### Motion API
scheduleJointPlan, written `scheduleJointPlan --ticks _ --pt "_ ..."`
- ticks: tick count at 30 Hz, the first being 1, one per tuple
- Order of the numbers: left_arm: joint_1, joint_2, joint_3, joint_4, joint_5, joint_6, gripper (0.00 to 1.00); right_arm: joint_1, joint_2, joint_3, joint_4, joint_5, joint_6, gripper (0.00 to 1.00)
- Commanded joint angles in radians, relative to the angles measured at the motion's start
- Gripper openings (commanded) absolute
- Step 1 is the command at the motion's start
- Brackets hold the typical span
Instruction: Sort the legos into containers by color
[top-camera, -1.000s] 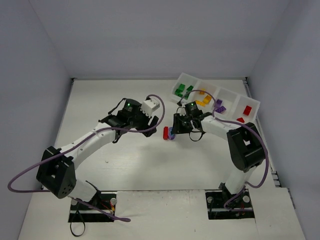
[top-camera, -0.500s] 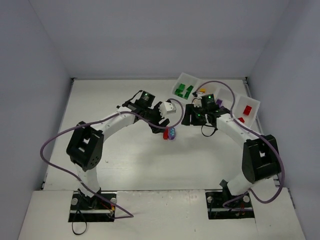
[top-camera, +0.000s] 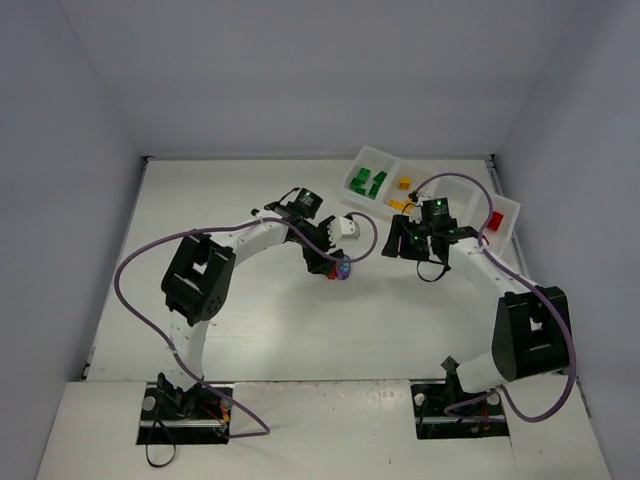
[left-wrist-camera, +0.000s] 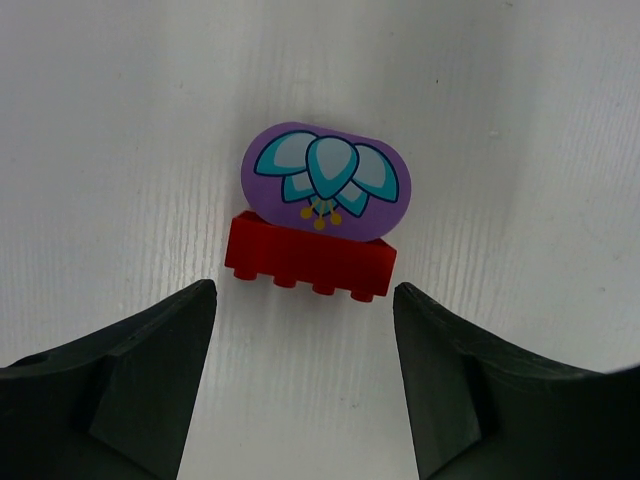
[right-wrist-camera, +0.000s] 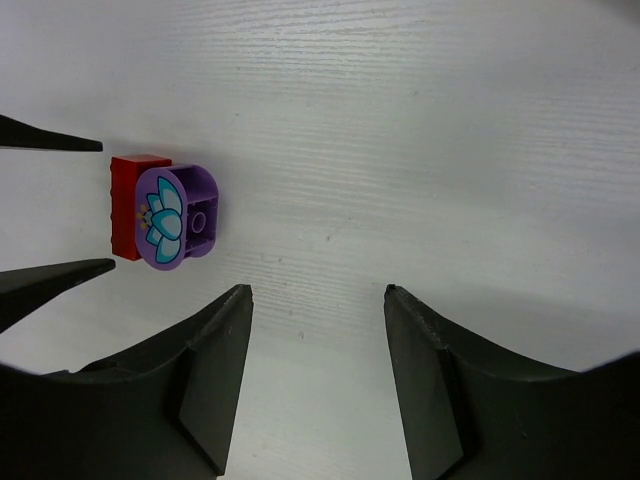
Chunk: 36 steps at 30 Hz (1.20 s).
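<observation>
Legos are lying in two places. A red brick (left-wrist-camera: 310, 258) and a rounded purple piece (left-wrist-camera: 325, 178) with a teal petal print are sitting against each other near the middle of the table (top-camera: 250, 320). The rest are resting in the tray (top-camera: 362, 158), toward 1 o'clock from that pair.

The left gripper (left-wrist-camera: 303, 300) is hanging wide open over the pair and gripping nothing. In its wrist view the two fingers are flanking the red brick at 8 and 4 o'clock with a gap on each side, and the purple piece is pressing on the brick's far side at 12 o'clock. Whether the fingertips are touching the table I cannot tell.

The right gripper (right-wrist-camera: 317, 300) is likewise spread wide and carrying nothing, hovering over bare table at 3 o'clock from the pair and well apart from it. In its wrist view the pair is showing at 9 o'clock, with the left gripper's dark fingertips poking in from the left edge on either side of it.

Bare table is stretching from 5 round to 10 o'clock of the pair. At 1 o'clock a white camera housing (top-camera: 347, 226) and a loop of purple cable (top-camera: 372, 240) are crowding the way to the tray.

Green bricks (top-camera: 366, 182) are lying in the tray's leftmost compartment and orange-yellow bricks (top-camera: 403, 186) in the next. The right arm is covering the third, and a second red brick (top-camera: 495, 220) is showing in the last.
</observation>
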Motion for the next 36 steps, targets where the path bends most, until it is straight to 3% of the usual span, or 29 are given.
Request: scheduleJointPlan --ticks 1,15,18,19,22,23,26,30,36 --pt "-0.023 -0.011 0.068 0.006 0.016 0.045 0.65 -0.001 -0.034 0.002 0.018 0.008 0.006 0.52" --pt "-0.056 0.063 0.088 0.011 -0.017 0.036 0.66 -0.001 -0.019 -0.005 0.034 -0.033 0.003 0.52" --pt "-0.056 0.049 0.067 0.022 -0.016 0.025 0.58 -0.001 -0.011 -0.008 0.040 -0.044 0.004 0.52" --pt "-0.056 0.046 0.062 0.022 -0.013 0.025 0.47 -0.001 -0.010 -0.008 0.040 -0.047 0.004 0.52" --pt "-0.056 0.023 0.033 0.048 -0.016 0.015 0.28 -0.001 -0.002 -0.007 0.046 -0.067 0.014 0.52" --pt "-0.055 0.013 0.022 0.060 -0.017 0.001 0.16 0.001 -0.001 -0.005 0.049 -0.071 0.015 0.52" --pt "-0.053 -0.043 -0.025 0.118 -0.039 -0.033 0.09 0.001 0.009 0.018 0.048 -0.100 0.033 0.52" --pt "-0.053 -0.181 -0.129 0.284 -0.082 -0.102 0.08 -0.001 0.035 0.073 0.046 -0.177 0.115 0.53" --pt "-0.052 -0.316 -0.214 0.456 -0.111 -0.189 0.08 0.021 0.058 0.201 0.049 -0.381 0.138 0.71"
